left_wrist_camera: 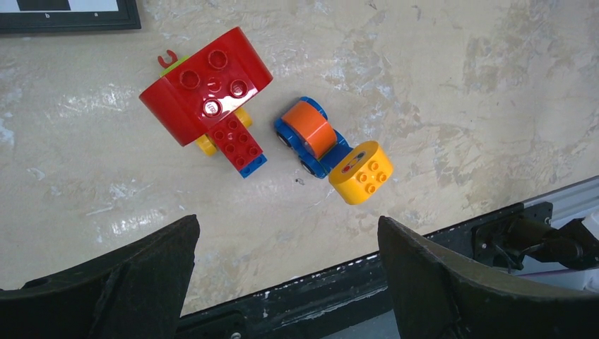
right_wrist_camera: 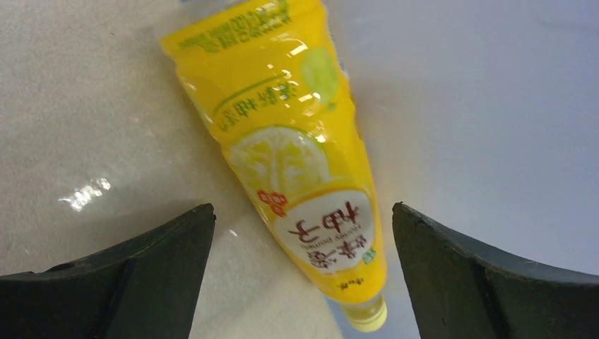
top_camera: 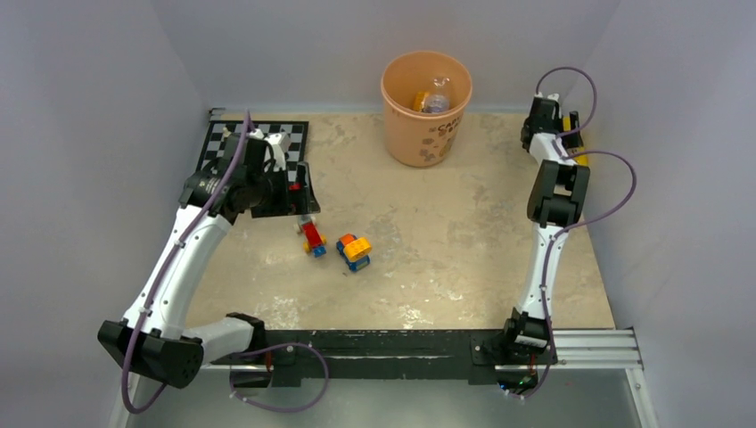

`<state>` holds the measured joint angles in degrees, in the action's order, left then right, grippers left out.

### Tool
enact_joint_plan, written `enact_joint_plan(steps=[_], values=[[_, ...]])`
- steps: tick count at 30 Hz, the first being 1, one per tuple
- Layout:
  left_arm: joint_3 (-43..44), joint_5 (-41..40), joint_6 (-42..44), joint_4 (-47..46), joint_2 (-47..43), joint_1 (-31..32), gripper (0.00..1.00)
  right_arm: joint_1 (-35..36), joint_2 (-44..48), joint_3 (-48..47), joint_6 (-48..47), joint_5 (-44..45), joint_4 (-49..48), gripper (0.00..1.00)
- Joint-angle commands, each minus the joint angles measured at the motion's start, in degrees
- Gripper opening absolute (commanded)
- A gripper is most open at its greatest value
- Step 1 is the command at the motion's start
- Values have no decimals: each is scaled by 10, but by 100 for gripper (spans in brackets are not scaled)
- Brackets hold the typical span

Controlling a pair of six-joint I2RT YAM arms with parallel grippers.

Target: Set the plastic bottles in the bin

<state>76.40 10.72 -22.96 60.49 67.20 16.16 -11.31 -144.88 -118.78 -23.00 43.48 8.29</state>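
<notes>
The peach-orange bin [top_camera: 424, 134] stands at the back middle of the table. A clear plastic bottle [top_camera: 437, 96] and something yellow-orange lie inside it. A yellow lemon-label plastic bottle [right_wrist_camera: 297, 134] lies on the table against the right wall, cap pointing toward my wrist; it also shows in the top view [top_camera: 579, 159]. My right gripper [right_wrist_camera: 302, 208] is open, its fingers on either side of the bottle's neck end, not touching it; in the top view it is at the far right [top_camera: 546, 111]. My left gripper [left_wrist_camera: 288, 220] is open and empty, above the table near the toys [top_camera: 299, 192].
A red toy-brick piece [left_wrist_camera: 208, 88], a blue and orange toy car [left_wrist_camera: 311, 134] and a yellow round brick [left_wrist_camera: 362, 171] lie mid-table [top_camera: 355, 251]. A chessboard [top_camera: 223, 143] lies at the back left. The right wall is close beside the yellow bottle.
</notes>
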Motion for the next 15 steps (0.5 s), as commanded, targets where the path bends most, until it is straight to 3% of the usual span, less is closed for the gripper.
enact_joint_plan(steps=[1,7,15], values=[[34,4,6,-11,16,2,100,-2,-16,-56,-28,-16,-6,98],[43,3,5,-14,36,2,100,-15,-32,-56,-32,-16,-15,94],[39,16,-3,-23,47,1,100,-21,-11,-28,-20,-13,-37,69]])
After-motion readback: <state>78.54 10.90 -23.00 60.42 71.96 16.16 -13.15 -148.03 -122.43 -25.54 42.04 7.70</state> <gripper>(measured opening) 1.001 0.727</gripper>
